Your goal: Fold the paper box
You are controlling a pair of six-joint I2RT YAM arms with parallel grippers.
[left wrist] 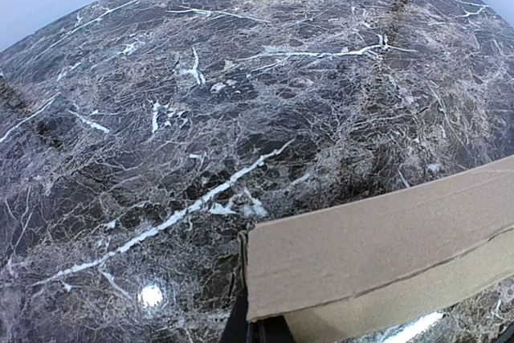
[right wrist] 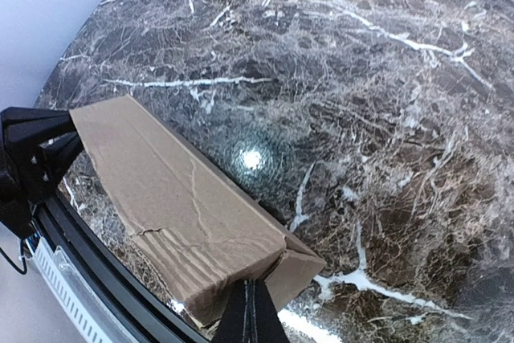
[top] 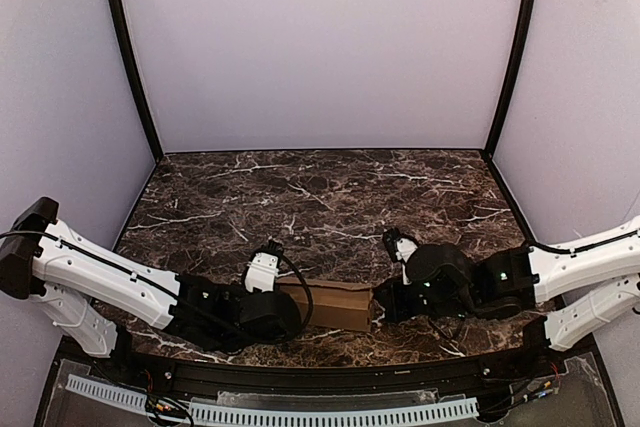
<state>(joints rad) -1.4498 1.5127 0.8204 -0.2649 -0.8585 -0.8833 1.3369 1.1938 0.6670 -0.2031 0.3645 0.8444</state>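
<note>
Worktop [top: 320, 197]: dark marble, carries everything. Left arm [top: 100, 272] and right arm [top: 580, 262] lie low and reach inward from the sides, facing each other along the near edge. Judging by that, the layout is for working the piece from both ends at once.

Paper box [top: 335, 305] sits between them at the near edge, mid-worktop. It's a slim brown carton lying flat on a long side. My read: main folds are done and this is the end-closing step.

Left claw [left wrist: 257, 331] is clenched, tips at the box's left end, just under the top panel. Right claw [right wrist: 247, 315] is clenched too, tips at the right end beside the end flap [right wrist: 299, 269]. Closed tips make a narrow pusher, handy for tucking a flap. Can't tell whether either one nips a cardboard edge.

Rumpled patch [right wrist: 161, 238] on the top face near the right end looks like a soft spot and could buckle under more end pressure.
</note>
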